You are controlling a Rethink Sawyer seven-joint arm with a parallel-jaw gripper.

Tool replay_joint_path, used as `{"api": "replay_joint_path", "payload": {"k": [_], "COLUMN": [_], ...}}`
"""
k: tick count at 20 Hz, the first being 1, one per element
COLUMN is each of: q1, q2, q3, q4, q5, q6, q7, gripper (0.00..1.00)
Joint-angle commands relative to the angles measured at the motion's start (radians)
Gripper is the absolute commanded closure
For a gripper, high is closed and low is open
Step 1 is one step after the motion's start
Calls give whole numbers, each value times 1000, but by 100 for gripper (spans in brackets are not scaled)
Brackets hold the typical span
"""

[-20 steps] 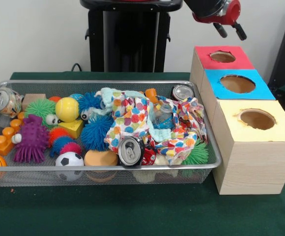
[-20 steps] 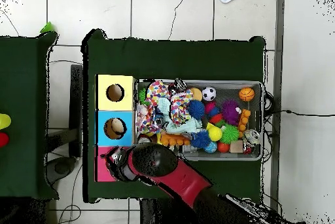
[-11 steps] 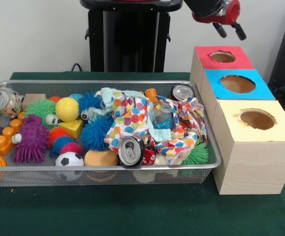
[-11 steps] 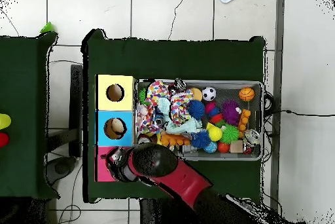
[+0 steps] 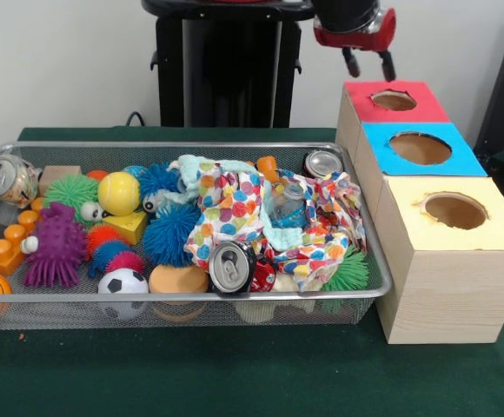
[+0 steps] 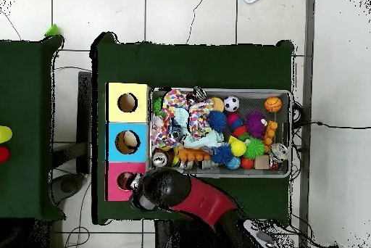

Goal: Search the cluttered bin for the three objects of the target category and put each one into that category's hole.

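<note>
- Front view: I see the hand (image 5: 367, 63) hanging above the far left corner of the red box (image 5: 394, 102). Its two dark fingers (image 5: 352, 62) stand a little apart with bare air between them; it holds nothing and touches nothing.
- The three boxes stand in a row right of the bin (image 5: 375, 276): red farthest, then the blue box (image 5: 420, 148), then the yellow box (image 5: 453, 211) nearest, each with a round hole on top.
- In the bin, one can (image 5: 232, 266) lies at the near rim, mouth towards the camera. A second can (image 5: 322, 162) sits at the far right corner, and a third can (image 5: 9, 180) leans in the far left corner.
- A dotted cloth (image 5: 250, 208) is heaped in the middle, with a small bottle (image 5: 288, 205) resting in its folds. Spiky balls and toys crowd the left half.
- Overhead view: the arm (image 6: 190, 200) covers the hand, so I cannot judge its opening here. It reaches over the edge of the red box (image 6: 116, 182), next to its hole.
- Something pale shows inside the blue box's (image 6: 127, 142) hole.
</note>
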Motion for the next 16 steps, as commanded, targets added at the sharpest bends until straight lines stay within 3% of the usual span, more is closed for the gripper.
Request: {"api": "replay_joint_path", "payload": {"k": [1,16], "q1": [53,32], "q2": [-1,32], "q3": [-191,-232], "q4": [-264,-404], "q5": [-168,-371], "q6": [71,43], "q7": [81,-3], "gripper": [0,0]}}
